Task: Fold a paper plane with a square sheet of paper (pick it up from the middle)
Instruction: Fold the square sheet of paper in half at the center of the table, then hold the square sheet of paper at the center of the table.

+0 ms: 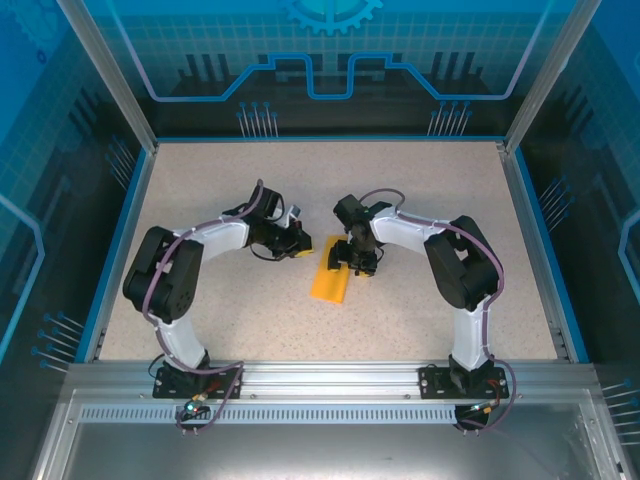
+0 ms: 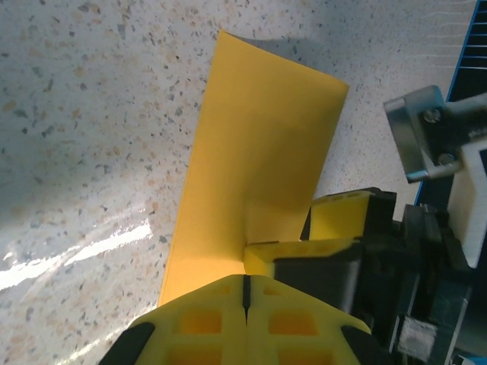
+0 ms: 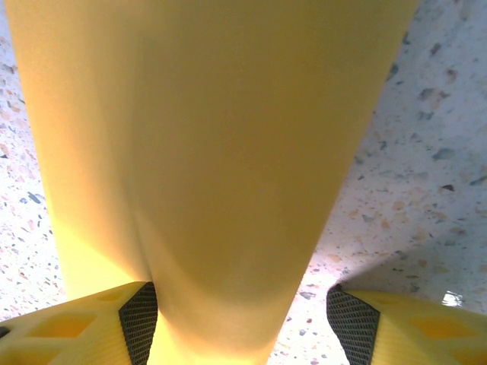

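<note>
Black joint housings and white link shells are seen on the left arm (image 1: 170,290) and the right arm (image 1: 465,270) alike, with purple cables (image 1: 158,275) looped along them and black base plates (image 1: 185,380) bolted down at the foot. Up close, the left claw (image 2: 245,287) is shown in bright yellow plastic, moulded with square hollow pockets and edged in black, and the right claw (image 3: 242,312) is given the same yellow fingers, faced inside with black cross-hatched pads (image 3: 139,315). A silver metal bracket (image 2: 415,141) fastened with two screw heads is picked out beside a white housing (image 2: 472,198).
</note>
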Controlling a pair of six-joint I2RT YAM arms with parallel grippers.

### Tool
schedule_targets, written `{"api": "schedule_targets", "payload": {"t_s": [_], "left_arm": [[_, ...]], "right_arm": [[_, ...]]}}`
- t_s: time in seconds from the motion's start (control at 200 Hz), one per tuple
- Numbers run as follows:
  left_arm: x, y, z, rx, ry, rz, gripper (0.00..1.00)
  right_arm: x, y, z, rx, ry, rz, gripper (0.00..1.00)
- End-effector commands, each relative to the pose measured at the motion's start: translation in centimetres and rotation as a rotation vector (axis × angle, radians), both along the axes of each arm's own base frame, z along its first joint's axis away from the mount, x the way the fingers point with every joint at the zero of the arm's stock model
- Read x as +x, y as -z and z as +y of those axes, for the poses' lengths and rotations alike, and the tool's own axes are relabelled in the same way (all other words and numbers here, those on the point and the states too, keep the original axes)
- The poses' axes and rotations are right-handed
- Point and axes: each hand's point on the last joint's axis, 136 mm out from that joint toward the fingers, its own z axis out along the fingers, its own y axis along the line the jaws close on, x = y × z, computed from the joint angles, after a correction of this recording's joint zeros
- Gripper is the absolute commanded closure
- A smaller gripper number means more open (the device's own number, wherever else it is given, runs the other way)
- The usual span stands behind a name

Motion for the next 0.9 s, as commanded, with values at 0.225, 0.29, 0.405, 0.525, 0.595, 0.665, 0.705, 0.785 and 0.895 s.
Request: {"api": "schedule_targets", "payload": {"t_s": [0.225, 0.29, 0.405, 0.525, 0.595, 0.665, 0.705, 0.785, 0.895], "left_arm": [[0.2, 1.7, -2.7, 0.008, 0.049, 0.063, 1.0], [0.1, 1.9, -2.9, 0.019, 0.053, 0.072, 1.0], [-0.3, 2.8, -3.1, 0.049, 0.068, 0.097, 1.0], [-0.7, 3.5, -3.2, 0.071, 0.075, 0.11, 1.0], [-0.8, 3.8, -3.2, 0.082, 0.076, 0.114, 1.0], [-0.9, 4.2, -3.2, 0.092, 0.075, 0.121, 1.0], [-0.9, 4.3, -3.3, 0.091, 0.077, 0.12, 1.0], [-1.1, 4.5, -3.5, 0.092, 0.085, 0.126, 1.0], [-1.4, 5.0, -3.3, 0.106, 0.089, 0.134, 1.0]], "right_arm": [[-2.1, 5.8, -2.2, -0.123, -0.004, 0.087, 0.32], [-2.2, 5.8, -2.2, -0.122, -0.004, 0.088, 0.32], [-2.3, 6.0, -2.2, -0.122, -0.002, 0.091, 0.32], [-2.3, 6.0, -2.1, -0.118, -0.004, 0.09, 0.32], [-2.2, 6.0, -2.0, -0.116, -0.004, 0.089, 0.32], [-2.3, 6.0, -2.0, -0.114, -0.006, 0.091, 0.32], [-2.4, 6.1, -2.0, -0.115, -0.006, 0.093, 0.32], [-2.4, 6.1, -2.0, -0.116, -0.006, 0.092, 0.32], [-2.4, 6.2, -2.0, -0.115, -0.007, 0.092, 0.32]]}}
